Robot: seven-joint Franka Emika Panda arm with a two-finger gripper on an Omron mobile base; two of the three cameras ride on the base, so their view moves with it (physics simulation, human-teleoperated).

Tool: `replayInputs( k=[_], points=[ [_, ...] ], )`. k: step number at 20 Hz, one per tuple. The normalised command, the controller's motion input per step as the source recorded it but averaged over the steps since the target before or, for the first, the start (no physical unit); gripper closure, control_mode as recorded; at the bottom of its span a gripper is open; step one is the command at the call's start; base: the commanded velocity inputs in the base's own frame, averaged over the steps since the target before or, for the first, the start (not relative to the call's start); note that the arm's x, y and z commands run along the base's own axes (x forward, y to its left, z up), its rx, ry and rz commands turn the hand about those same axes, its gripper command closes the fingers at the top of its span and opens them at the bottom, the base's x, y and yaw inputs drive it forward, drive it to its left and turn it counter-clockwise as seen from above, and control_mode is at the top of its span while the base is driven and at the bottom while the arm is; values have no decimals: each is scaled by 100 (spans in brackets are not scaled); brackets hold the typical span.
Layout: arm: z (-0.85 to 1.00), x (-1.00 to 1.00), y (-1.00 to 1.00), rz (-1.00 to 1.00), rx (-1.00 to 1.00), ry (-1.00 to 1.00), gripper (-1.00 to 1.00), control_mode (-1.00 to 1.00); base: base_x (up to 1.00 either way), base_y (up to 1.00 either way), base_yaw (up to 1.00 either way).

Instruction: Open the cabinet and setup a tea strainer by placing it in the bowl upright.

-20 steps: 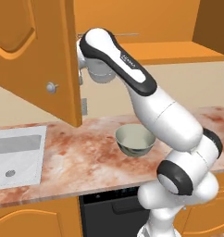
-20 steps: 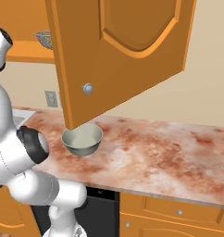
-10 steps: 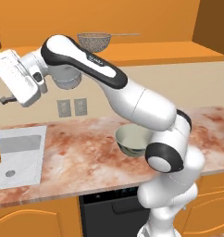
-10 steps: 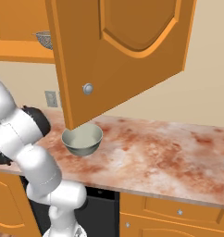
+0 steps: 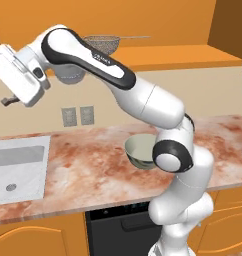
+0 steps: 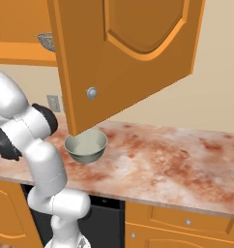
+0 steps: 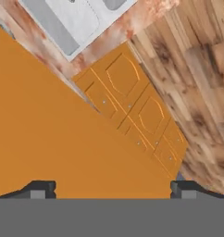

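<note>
1. Grey mesh marks the tea strainer [image 5: 101, 43]: it sits on the open shelf of the cabinet [image 5: 158, 55], basket to the left, its thin handle running straight out to the right along the shelf's back. In the right base view the tea strainer [image 6: 46, 40] peeks out beside the door's edge.
2. The cabinet [image 6: 124, 53] stands open; its arched-panel door hangs swung out over the counter, the round silver knob [image 6: 92, 92] near its lower edge.
3. The bowl [image 5: 140, 150], pale green inside and darker outside, rests on the marbled counter [image 5: 83, 170] below the shelf, partly behind my own arm. From the right base view the bowl [image 6: 85, 146] lies just under the door's lower corner.
4. My gripper [image 5: 8, 101] is held out far to the left, well apart from both strainer and bowl, above the white sink [image 5: 18, 167].
5. In the hand view my gripper [image 7: 113, 187] has its fingertips spread wide with nothing between them; a flat orange surface lies close ahead, and beyond it the sink [image 7: 77, 18], base cupboards [image 7: 137, 115] and wooden floor [image 7: 197, 69].
</note>
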Motion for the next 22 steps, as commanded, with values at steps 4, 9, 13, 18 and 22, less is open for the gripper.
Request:
replayInputs(
  k=[4,9,13,18,22],
  points=[
    [-48,0,-70,0,-13,-2,-100,-100,0,0,0],
    [-30,-9,-73,0,-21,-17,-100,-100,0,0,0],
    [-1,-67,-48,0,-25,-35,-100,-100,0,0,0],
    [-15,-82,-43,-23,-17,-15,-100,-100,0,0,0],
    [-25,-39,-71,-30,-12,-1,-100,-100,0,0,0]
  ],
)
